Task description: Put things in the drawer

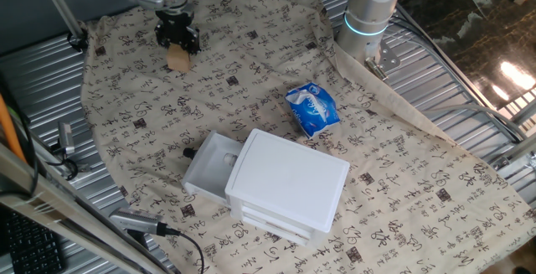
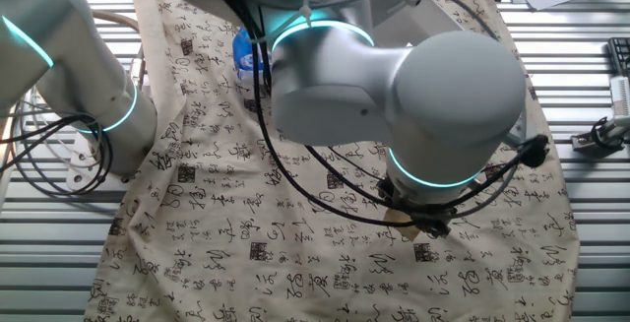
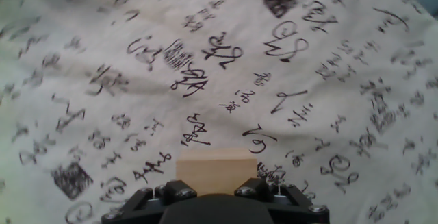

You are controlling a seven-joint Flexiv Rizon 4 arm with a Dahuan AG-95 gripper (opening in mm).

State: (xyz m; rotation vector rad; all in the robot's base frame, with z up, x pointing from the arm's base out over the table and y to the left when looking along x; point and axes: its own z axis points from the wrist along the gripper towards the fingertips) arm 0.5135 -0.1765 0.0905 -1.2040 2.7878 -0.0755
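Now the pick-up step seems in hand: the gripper (image 1: 177, 43) stands over the wooden block (image 1: 177, 57), its fingers (image 3: 256, 188) close around it; a firm grip I cannot confirm. The block, plain and light brown, is held above the patterned cloth (image 1: 251, 73), well apart from the open drawer (image 1: 211, 163). Next comes carrying it to the drawer.

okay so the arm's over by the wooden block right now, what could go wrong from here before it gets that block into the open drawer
The hand sits right at the wooden block; the hand view shows only the block's top edge, so the grip may be shallow and slip. The top drawer is only partly pulled out, leaving a small opening. The blue packet lies well off the path and should not get nudged.
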